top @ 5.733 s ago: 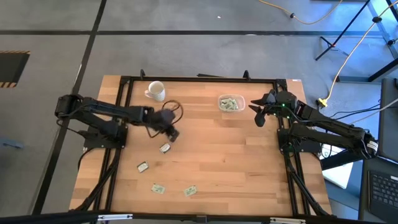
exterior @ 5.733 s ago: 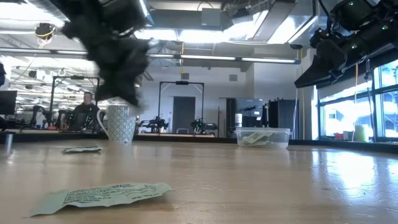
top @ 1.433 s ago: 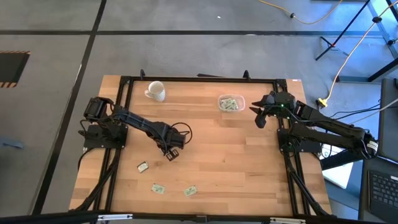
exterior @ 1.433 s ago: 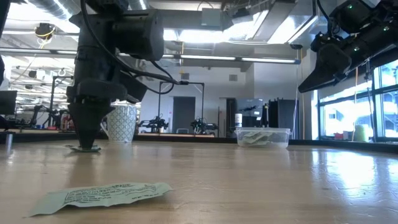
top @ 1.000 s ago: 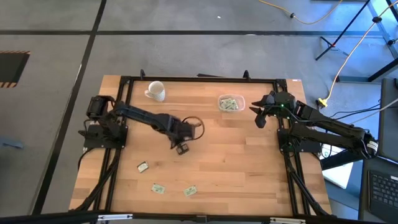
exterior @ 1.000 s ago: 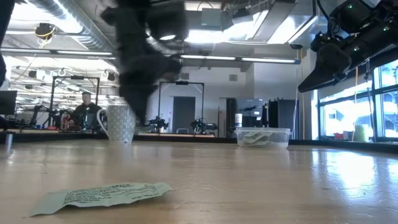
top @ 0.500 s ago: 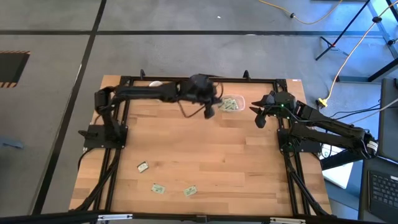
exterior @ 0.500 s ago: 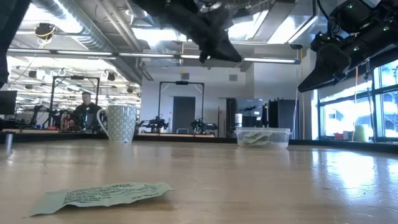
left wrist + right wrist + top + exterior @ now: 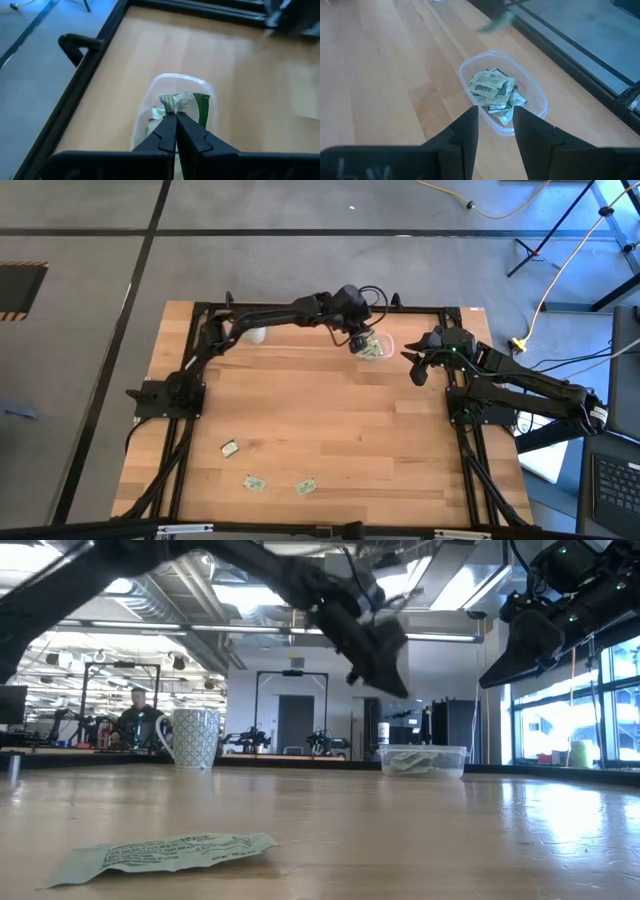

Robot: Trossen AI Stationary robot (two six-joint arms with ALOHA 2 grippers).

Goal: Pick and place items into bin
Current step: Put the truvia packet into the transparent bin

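- Two arms showed over the table (image 9: 330, 430); the left gripper (image 9: 358, 340) hung above the bin (image 9: 376, 349) near the far edge, while the right gripper (image 9: 418, 367) waited beside it, fingers apart and empty.
- The bin already held a heap of packets (image 9: 492, 90), so the drop needed to land centrally, inside the rim.
- The left fingers (image 9: 192, 135) were clamped on one packet (image 9: 182, 104), seemingly just above the bin; lowering before letting go would stop it fluttering out.
- Three loose packets (image 9: 255, 482) lay near the front-left of the table.
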